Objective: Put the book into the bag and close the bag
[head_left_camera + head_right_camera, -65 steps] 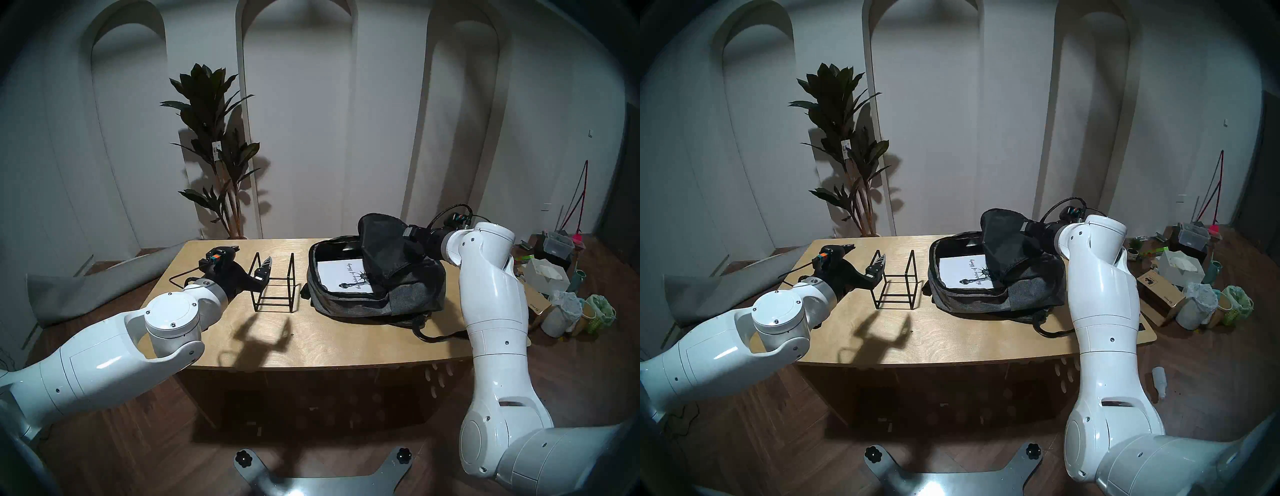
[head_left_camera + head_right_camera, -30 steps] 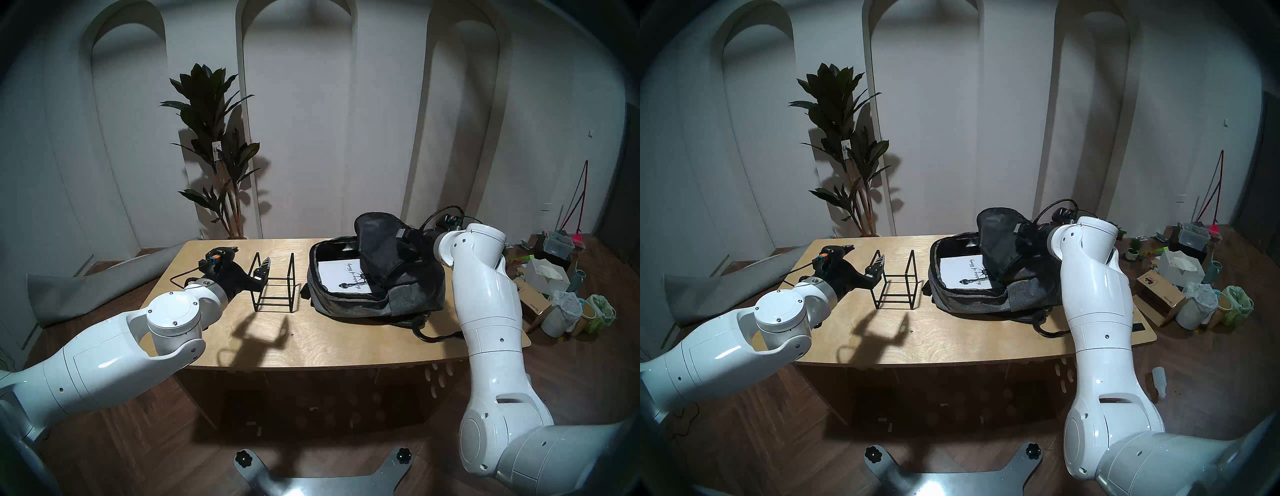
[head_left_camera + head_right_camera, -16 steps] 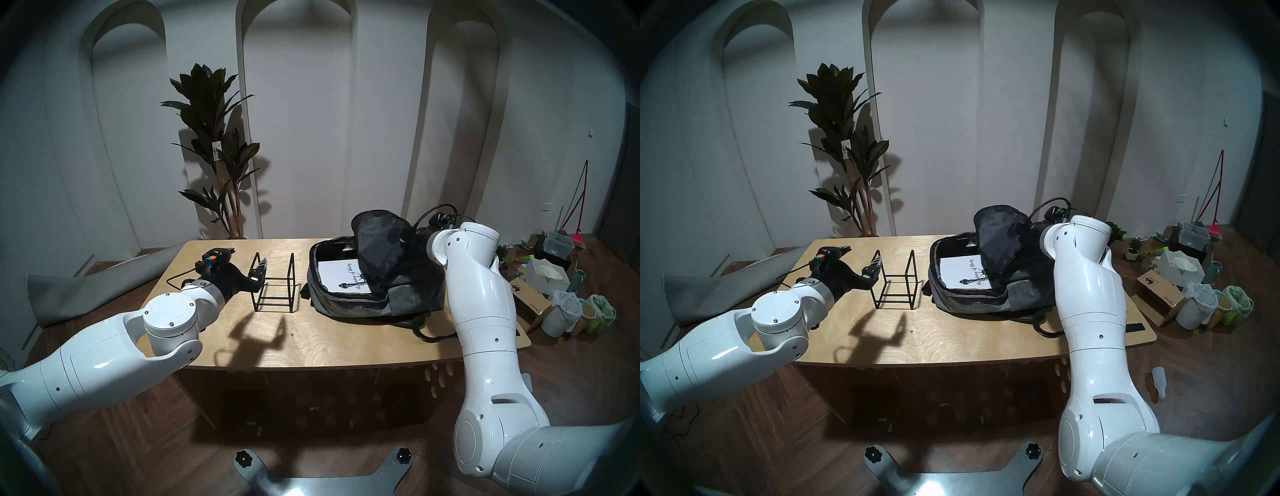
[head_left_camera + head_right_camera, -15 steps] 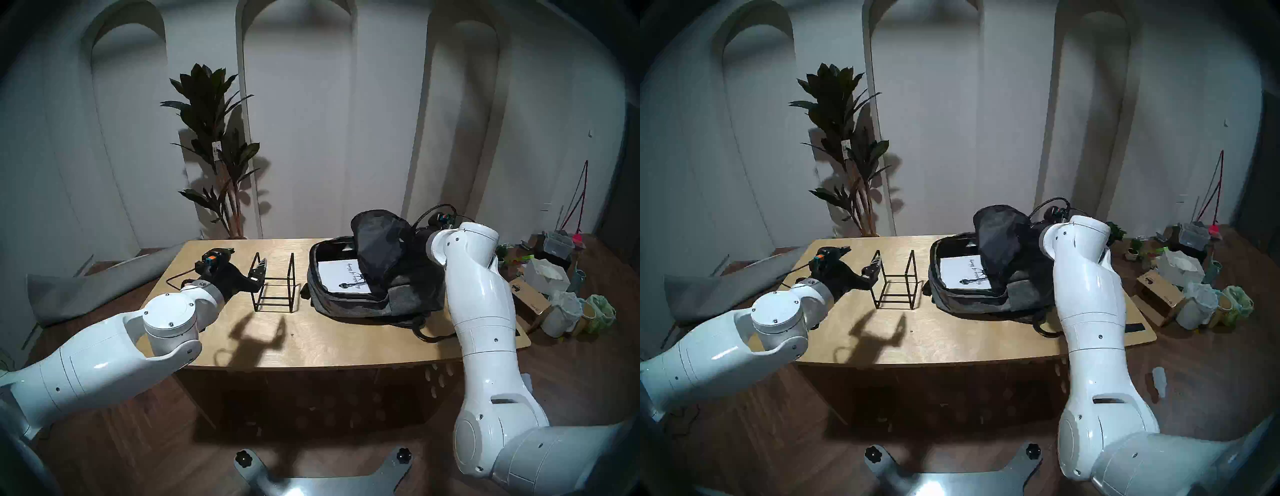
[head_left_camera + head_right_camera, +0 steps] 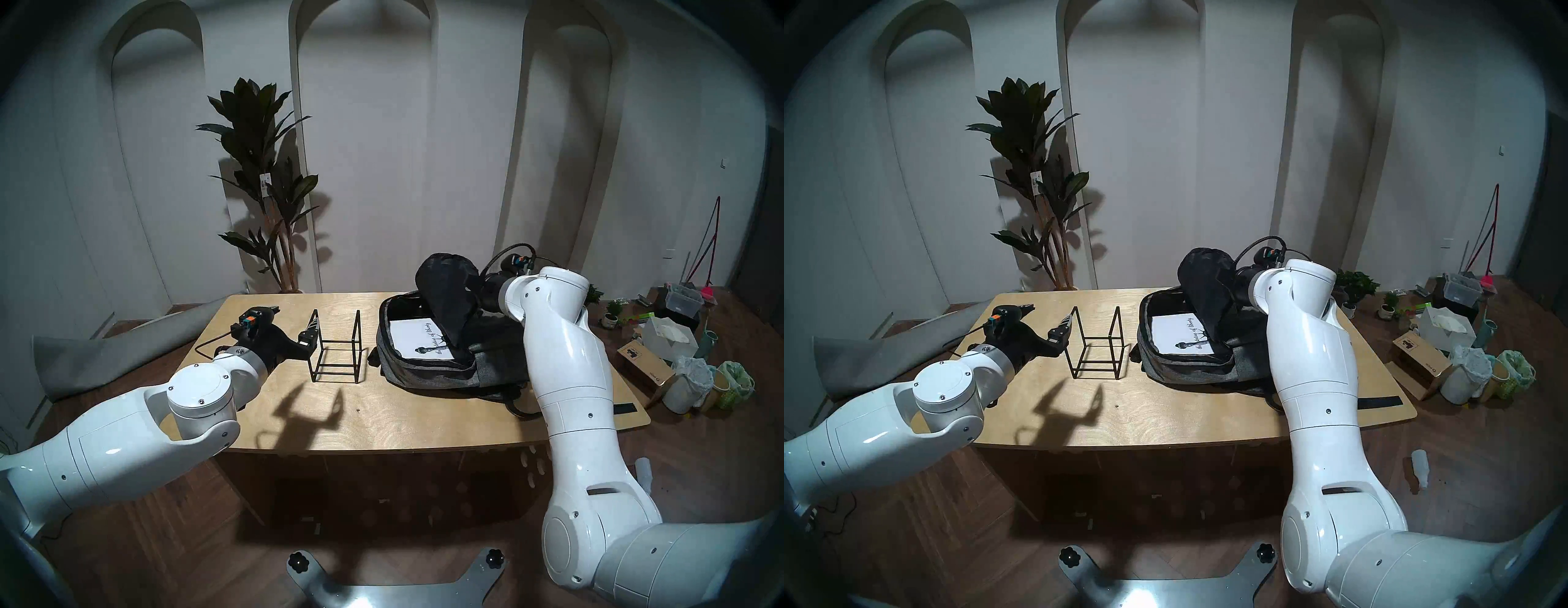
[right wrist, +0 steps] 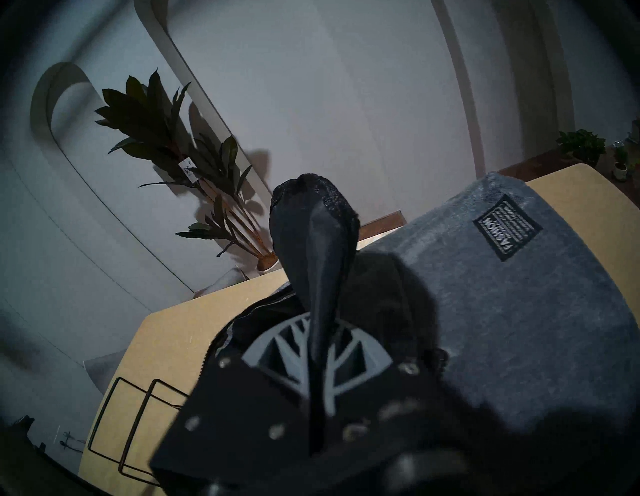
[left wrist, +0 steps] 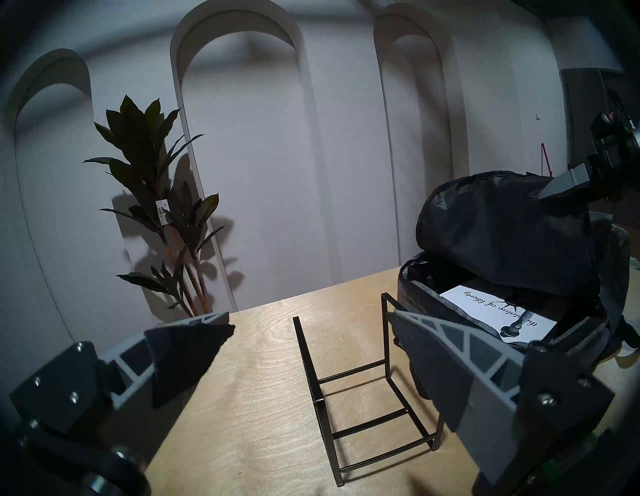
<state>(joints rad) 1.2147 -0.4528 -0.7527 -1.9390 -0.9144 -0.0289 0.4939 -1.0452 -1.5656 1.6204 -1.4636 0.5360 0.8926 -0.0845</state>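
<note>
A wooden table (image 5: pixel 382 420) is seen carrying everything of interest. On its right half the bag (image 5: pixel 445 373), a grey backpack with a black lining, is laid flat with its main opening unzipped. The black flap (image 5: pixel 445 293) of the bag is held raised above the opening and is folded over toward the left of the head view. A small label patch (image 6: pixel 506 227) is seen on the grey outer fabric in the right wrist view.

The book (image 5: pixel 418 339), white with a dark statue drawing and cursive script, is found lying flat inside the bag, its cover facing up; part of it is hidden under the raised flap.

A black wire stand (image 5: pixel 337 354) is placed upright on the table just left of the bag, apart from it.

The right gripper (image 6: pixel 320 350) is seen with its fingers pressed together on a fold of the black flap fabric. The left gripper (image 7: pixel 311 332) is held above the table's left half, beside the wire stand, with its fingers (image 7: pixel 446 360) spread wide apart and nothing between them.

A potted plant (image 5: pixel 263 187) is seen against the wall behind the table.
</note>
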